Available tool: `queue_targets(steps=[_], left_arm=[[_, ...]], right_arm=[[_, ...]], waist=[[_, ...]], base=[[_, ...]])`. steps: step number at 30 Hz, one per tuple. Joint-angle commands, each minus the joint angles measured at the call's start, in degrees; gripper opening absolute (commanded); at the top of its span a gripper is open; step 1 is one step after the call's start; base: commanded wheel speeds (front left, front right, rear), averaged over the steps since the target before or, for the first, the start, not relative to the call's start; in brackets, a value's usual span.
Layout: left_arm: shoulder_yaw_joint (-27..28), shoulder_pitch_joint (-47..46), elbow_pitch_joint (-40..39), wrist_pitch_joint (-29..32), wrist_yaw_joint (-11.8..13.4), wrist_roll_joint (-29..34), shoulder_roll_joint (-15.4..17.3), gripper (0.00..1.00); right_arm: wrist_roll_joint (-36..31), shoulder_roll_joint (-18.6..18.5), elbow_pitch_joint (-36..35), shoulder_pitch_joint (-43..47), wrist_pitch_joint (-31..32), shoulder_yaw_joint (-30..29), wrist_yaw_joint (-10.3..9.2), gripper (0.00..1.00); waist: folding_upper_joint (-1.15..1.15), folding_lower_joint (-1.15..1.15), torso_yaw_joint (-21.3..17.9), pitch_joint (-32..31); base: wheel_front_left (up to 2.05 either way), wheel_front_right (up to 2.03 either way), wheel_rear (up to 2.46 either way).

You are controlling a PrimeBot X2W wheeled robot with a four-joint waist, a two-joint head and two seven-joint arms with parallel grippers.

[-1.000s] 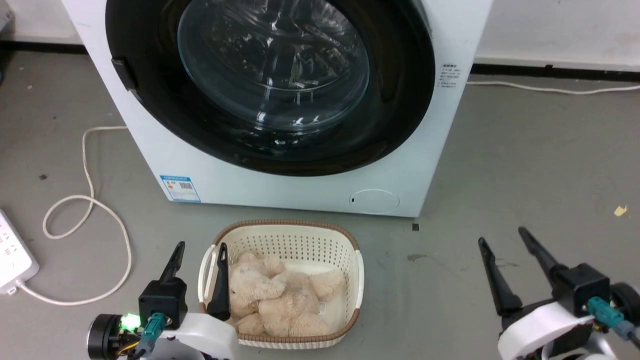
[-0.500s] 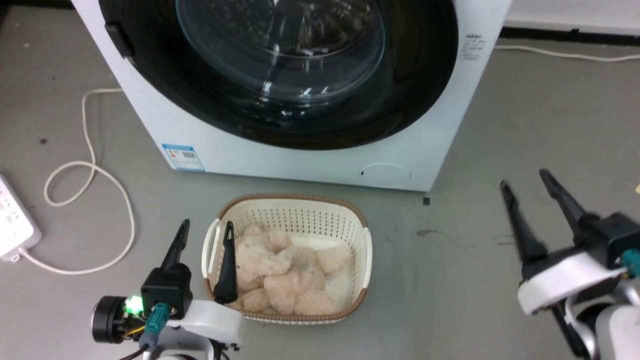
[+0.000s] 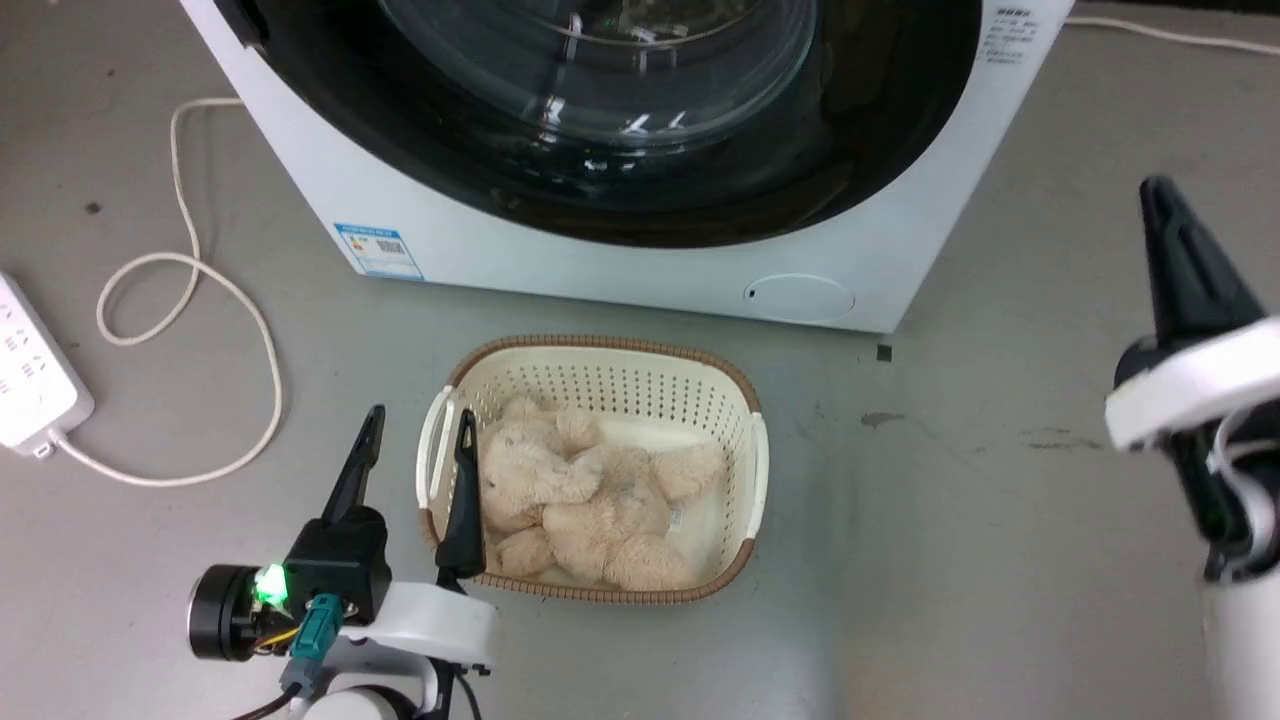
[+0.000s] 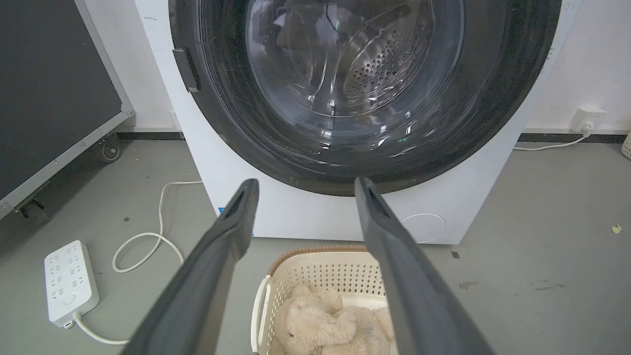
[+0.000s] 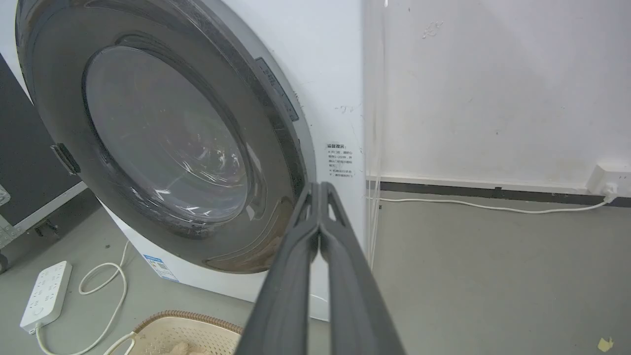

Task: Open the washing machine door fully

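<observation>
- Dark fingers of the right gripper [image 5: 320, 190] are pressed together tip to tip and hold nothing. They point toward the right edge of the washing machine door [image 5: 162, 143], near it but not touching.
- Left gripper [image 3: 415, 440] sits low with its fingers spread and empty. One finger crosses the left rim of the basket [image 3: 600, 345] in the head view.
- Door is shut, its glossy black rim flush against the white front of the washing machine [image 3: 500, 260], with the glass bowl recessed toward the drum.
- By my reading this is the approach step: nothing is gripped and the door has not been cracked open.
- Next move likely calls for setting the closed tips at the rim's right edge, catching behind it and drawing it outward in an arc. I cannot tell which side hinges, though a small dark tab [image 4: 186, 69] sits on the rim's left.
- Basket, holding a plush toy [image 3: 580, 490], stands on the floor directly before the door. It looks low enough to clear the swing, but the arm must avoid it.
- Power strip [image 3: 30, 375] and a looped white cable [image 3: 190, 260] lie well off to the left.
</observation>
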Motion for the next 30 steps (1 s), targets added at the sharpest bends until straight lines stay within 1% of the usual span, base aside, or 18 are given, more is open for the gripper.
queue_targets(steps=[1, 8, 13, 23, 30], left_arm=[[-0.29, -1.16, -0.45, -0.63, 0.48, -0.27, 0.02, 1.0], [-1.11, -1.79, -1.15, -1.47, 1.02, -0.38, 0.02, 1.0], [-1.83, -2.36, -1.42, -2.07, 1.42, -0.72, 0.02, 1.0], [-3.3, -3.19, -2.19, -3.27, 2.68, -1.22, 0.02, 1.0], [-4.46, -3.63, -2.89, -4.11, 3.48, -1.55, 0.02, 1.0]], right_arm=[[1.26, -0.02, 0.84, -2.48, 0.81, -0.4, -0.02, 0.0], [6.17, 0.44, 7.42, -10.94, 6.52, -2.86, -0.03, 0.0], [9.25, 0.54, 11.05, -16.78, 8.94, -4.76, -0.03, 0.0], [15.42, 1.48, 22.17, -29.15, 16.47, -12.16, -0.04, 0.0], [17.73, 1.61, 29.14, -37.34, 22.95, -16.28, -0.04, 0.0]], waist=[[0.0, -0.01, 0.32, 0.7], [0.0, -0.01, 1.47, 2.9], [0.0, -0.01, 2.41, 4.31], [0.0, -0.01, 3.86, 6.82], [0.0, -0.01, 4.92, 8.76]], base=[[0.0, 0.0, 0.0], [0.0, 0.0, 0.0], [0.0, 0.0, 0.0], [0.0, 0.0, 0.0], [0.0, 0.0, 0.0]])
